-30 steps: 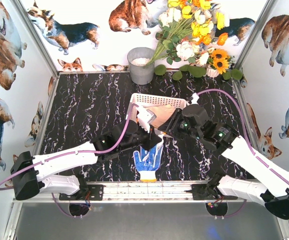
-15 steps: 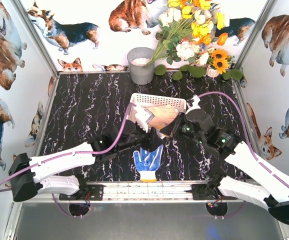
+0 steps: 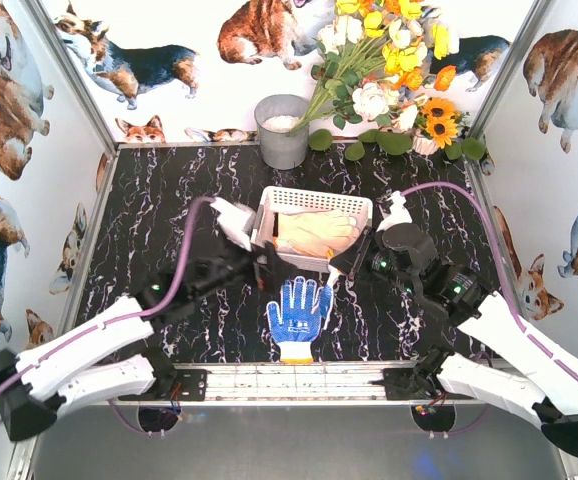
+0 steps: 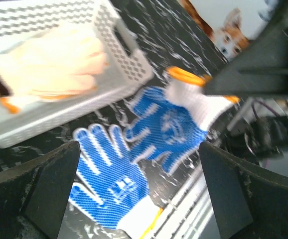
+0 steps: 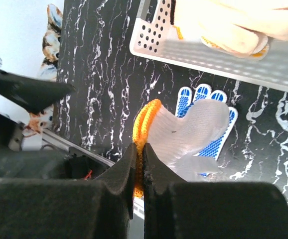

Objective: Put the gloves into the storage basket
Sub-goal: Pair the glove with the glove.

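The right hand [image 5: 139, 151] is pressed together on the orange cuff of a dotted glove [image 5: 194, 134]. That glove hangs from it above the desk [image 3: 169, 210], just on the near side of the basket [image 3: 314, 194]. The left hand [image 4: 139, 149] is spread wide and holds nothing; it hovers off the basket's near left corner. Below the two hands, a second dotted glove [image 3: 297, 315] lies flat on the desk, dots up, with its fingers pointing far and its cuff toward the near edge. In the right wrist view the hanging glove covers part of its fingers. Inside the basket lie cream gloves [image 3: 314, 232], piled together; how many I cannot tell. Farther back stand a grey bucket [image 3: 282, 130] and, to its right, a bunch of flowers [image 3: 389, 70], both well apart from the hands. Corgi prints cover the walls [image 3: 9, 150]. Each dotted palm bears a blue mark, perhaps a logo, too blurred to read.
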`<action>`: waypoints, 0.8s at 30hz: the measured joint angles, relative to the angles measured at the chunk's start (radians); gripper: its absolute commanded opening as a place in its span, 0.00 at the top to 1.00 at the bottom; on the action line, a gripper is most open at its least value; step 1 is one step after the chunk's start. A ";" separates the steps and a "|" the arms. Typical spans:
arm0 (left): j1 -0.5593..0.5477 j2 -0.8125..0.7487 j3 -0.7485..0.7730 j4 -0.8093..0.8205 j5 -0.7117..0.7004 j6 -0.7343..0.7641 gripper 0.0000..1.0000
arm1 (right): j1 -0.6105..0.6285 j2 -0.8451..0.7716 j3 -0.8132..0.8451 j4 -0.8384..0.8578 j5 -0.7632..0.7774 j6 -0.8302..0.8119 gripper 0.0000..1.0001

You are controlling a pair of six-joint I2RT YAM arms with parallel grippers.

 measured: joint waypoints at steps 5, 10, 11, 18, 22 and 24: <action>0.203 -0.073 0.006 -0.121 0.016 -0.018 0.00 | -0.002 0.003 0.000 0.004 -0.037 -0.119 1.00; 0.425 -0.068 0.030 -0.264 0.065 0.004 0.00 | -0.001 0.058 0.003 0.042 -0.143 -0.291 1.00; 0.462 -0.068 0.033 -0.288 0.074 0.014 0.00 | -0.001 0.075 0.005 0.048 -0.164 -0.323 1.00; 0.627 -0.071 0.043 -0.391 0.091 0.098 0.00 | -0.001 0.209 0.097 0.040 -0.275 -0.594 1.00; 0.649 -0.080 0.043 -0.413 0.076 0.127 0.00 | -0.001 0.245 0.160 0.026 -0.293 -0.744 1.00; 0.651 -0.090 0.043 -0.418 0.069 0.137 0.00 | -0.001 0.255 0.170 0.032 -0.311 -0.803 1.00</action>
